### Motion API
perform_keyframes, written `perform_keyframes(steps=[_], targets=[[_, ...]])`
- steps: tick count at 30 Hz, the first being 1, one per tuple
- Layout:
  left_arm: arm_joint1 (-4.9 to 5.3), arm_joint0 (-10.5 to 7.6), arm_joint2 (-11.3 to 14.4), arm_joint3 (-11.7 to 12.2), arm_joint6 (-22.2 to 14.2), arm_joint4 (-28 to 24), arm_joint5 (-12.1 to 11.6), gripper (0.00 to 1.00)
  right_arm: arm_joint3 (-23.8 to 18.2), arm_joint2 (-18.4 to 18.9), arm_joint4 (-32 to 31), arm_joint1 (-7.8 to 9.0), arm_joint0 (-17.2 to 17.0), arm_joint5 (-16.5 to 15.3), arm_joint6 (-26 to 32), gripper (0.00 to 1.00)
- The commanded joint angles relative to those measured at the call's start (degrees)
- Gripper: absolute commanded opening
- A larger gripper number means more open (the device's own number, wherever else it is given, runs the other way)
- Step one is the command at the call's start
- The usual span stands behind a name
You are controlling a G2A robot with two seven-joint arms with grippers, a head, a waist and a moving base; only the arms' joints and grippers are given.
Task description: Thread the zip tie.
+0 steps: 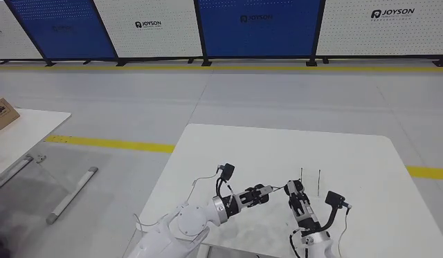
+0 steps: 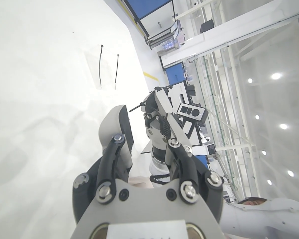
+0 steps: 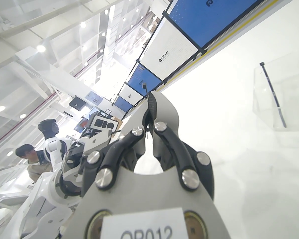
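Pinching a black zip tie between fingers pressed flat together, the right gripper has the tie's square head poking out just past its fingertips, and the strap runs back between the pads. In the left wrist view the tie's pointed tail juts sideways out of those closed fingers. It points into the gap between the spread fingers of the left gripper. The tail's tip lies right at the black pad of one left finger. Whether it touches that pad cannot be told. The other left finger lies across the front of the right gripper's body and hides part of it. The left gripper holds nothing.

Both grippers hang above the white table, close to each other, fingertips nearly meeting. The left one points across at the right, and the right one points away from the robot.

Beyond the right gripper's fingertips and a little to their outer side, two loose zip ties lie side by side. They are apart from each other, with their heads at the far end, and rest on a clear plastic stand. They sit well apart from the left fingers, and the right gripper stands between.

Far beyond both sets of fingertips, past the table's edge, a yellow floor line crosses grey floor, and blue and white partition panels close the room.
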Motion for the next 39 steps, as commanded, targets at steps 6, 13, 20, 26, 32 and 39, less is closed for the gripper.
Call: perform_keyframes(steps=[6,13,20,26,32,39], targets=[[-0.18,-0.52,0.4,0.2,0.3,-0.5,-0.3,0.27,-0.7,-0.3,-1.6,0.09,-0.7,-1.1,0.4,0.00],[-0.19,-0.50,0.3,0.5,0.6,-0.8,-0.7,0.11,-0.6,-0.1,-1.4,0.08,-0.7,-1.4,0.6,0.00],[-0.22,-0.66,0.3,0.7,0.5,-0.9,-0.7,0.08,-0.4,-0.1,-1.7,0.08,-0.6,-1.6,0.9,0.00],[-0.25,-0.77,0.4,0.9,0.5,-0.9,-0.6,0.02,-0.1,-0.1,-1.7,0.03,-0.5,-1.7,0.8,0.00],[-0.24,-0.66,0.3,0.8,0.6,-0.9,-0.8,0.00,0.0,-0.2,-1.7,-0.02,-0.4,-1.9,0.7,0.00],[-0.21,-0.53,0.2,0.7,0.6,-0.7,-0.8,0.00,0.1,-0.4,-1.6,-0.07,-0.3,-1.3,1.7,0.00]])
